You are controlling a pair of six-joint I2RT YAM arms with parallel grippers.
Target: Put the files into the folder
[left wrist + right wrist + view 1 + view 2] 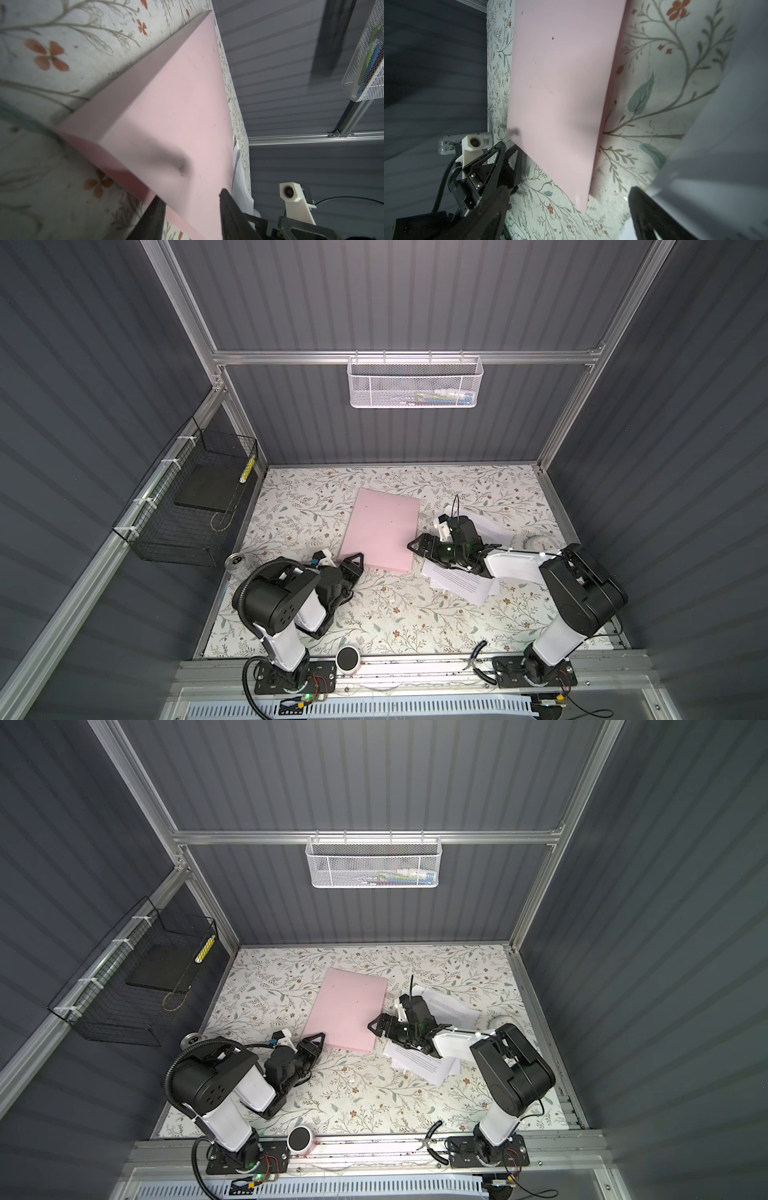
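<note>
The pale pink folder [380,531] [349,1011] lies shut on the flowered table, slightly skewed. My left gripper [353,559] [316,1039] is at its near left corner. In the left wrist view that gripper [191,195] has one finger under the folder [176,104] and one on its cover, closing on the corner. My right gripper [413,549] [374,1026] stands wide open by the folder's right edge. In the right wrist view the right gripper [569,207] holds nothing, and a folder [560,83] corner points between its fingers. The files [461,583] [424,1065] lie loosely spread under the right arm.
A drink can [235,562] stands left of the left arm. A black wire basket [183,510] hangs on the left wall and a white mesh basket [415,383] on the back wall. A round puck [348,657] and pliers [478,659] lie at the front rail.
</note>
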